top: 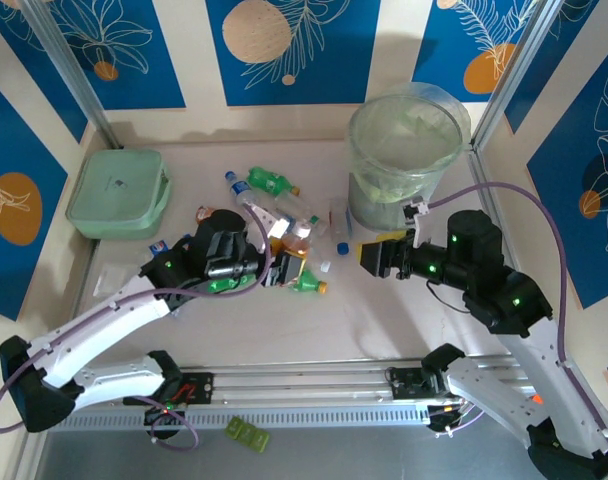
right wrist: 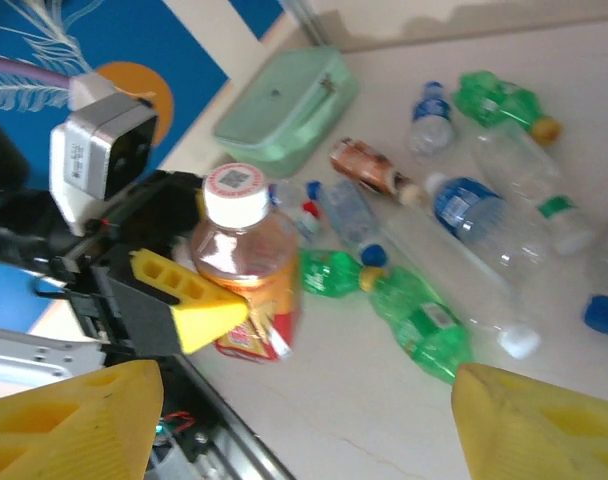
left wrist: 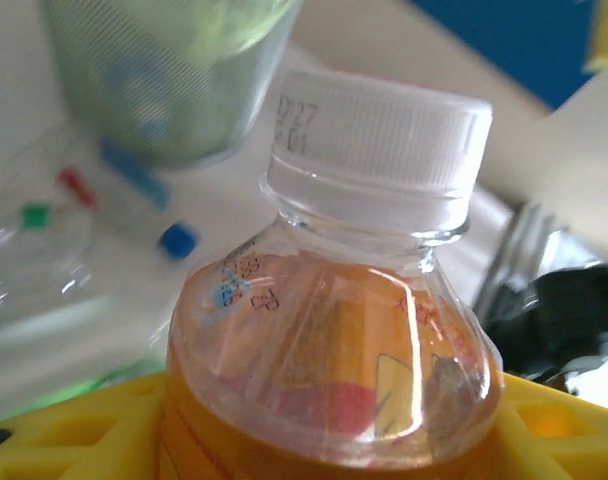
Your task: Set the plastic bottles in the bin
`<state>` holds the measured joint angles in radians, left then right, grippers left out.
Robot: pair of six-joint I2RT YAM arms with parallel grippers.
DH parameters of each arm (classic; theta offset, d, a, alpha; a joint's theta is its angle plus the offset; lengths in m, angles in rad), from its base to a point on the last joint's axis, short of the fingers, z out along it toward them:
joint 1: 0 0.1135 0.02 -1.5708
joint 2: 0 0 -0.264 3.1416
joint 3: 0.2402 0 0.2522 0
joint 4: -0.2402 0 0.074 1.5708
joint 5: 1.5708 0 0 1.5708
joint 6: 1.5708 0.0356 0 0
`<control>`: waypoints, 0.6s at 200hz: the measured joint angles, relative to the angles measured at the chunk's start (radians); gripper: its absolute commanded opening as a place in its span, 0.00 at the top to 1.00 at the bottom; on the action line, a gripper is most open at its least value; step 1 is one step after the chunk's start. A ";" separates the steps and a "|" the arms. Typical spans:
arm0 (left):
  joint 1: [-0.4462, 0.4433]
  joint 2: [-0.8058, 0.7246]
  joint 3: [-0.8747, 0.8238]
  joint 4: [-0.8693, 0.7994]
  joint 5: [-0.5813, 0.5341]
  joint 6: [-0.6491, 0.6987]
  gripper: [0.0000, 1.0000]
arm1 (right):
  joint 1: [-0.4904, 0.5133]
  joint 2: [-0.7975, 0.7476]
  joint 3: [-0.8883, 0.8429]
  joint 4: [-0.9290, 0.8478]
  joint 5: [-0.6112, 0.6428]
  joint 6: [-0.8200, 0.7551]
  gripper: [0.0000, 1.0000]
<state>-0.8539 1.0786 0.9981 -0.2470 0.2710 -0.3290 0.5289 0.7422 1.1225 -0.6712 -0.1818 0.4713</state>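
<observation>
White-capped bottle (left wrist: pixel 334 330) between left fingers (left wrist: pixel 74 430)

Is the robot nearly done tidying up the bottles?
Not nearly. I can't tell whether any bottles are in the bin. The left gripper is shut on a white-capped bottle, away from the bin; the right gripper is open and empty. Many bottles lie on the table, like the green bottle and the blue-label bottle.
</observation>
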 measured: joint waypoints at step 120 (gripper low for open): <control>-0.024 0.039 -0.008 0.309 0.445 -0.195 0.40 | 0.135 0.177 0.076 0.201 -0.137 0.003 0.31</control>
<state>-0.8780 1.1172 0.9897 0.0620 0.7162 -0.5240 0.6640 0.9195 1.1988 -0.4698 -0.3183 0.4744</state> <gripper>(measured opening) 0.607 0.722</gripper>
